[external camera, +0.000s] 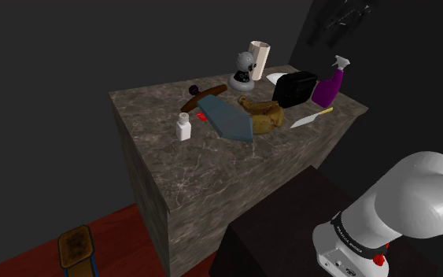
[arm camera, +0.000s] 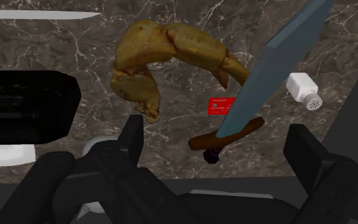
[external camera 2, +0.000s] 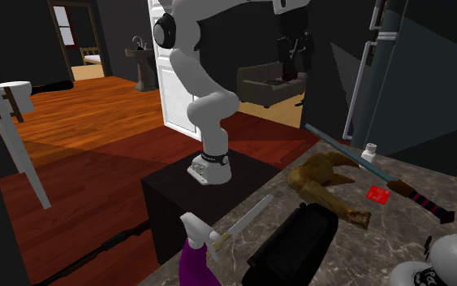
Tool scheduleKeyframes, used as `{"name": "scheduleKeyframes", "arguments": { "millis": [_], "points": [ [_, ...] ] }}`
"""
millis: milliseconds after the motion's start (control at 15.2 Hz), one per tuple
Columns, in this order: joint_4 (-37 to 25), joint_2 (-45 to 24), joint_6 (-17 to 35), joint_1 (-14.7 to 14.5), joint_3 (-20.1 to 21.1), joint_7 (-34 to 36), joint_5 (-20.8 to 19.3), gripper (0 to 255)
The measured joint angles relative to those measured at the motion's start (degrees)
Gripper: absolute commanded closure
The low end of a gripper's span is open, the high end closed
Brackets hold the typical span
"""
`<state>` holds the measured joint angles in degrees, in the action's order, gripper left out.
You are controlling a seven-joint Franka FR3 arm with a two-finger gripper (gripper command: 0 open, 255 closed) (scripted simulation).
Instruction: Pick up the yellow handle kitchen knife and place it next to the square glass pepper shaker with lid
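Tool fingers apart, empty; knife lies well away, past the black toaster

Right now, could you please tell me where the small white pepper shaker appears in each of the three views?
Shoulder view: the shaker stands on the counter, left of the blue-grey blade.
Second exterior view: the shaker is right of centre, just behind the blade.
Wrist view: the shaker is beside the blade, on the side away from the brown curved thing.
Shared landmark: the blade.
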<state>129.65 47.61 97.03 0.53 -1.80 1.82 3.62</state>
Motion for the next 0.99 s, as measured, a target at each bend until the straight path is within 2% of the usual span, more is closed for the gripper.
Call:
{"name": "scheduleKeyframes", "arguments": {
  "millis": [198, 990],
  "points": [
    [0.1, -1.7, 1.4, 1.1, 0.0, 1.7, -0.2, 0],
    [1.6, -17.2, 13.8, 11.5, -1.4, 18.8, -2.0, 0]
  ]
}}
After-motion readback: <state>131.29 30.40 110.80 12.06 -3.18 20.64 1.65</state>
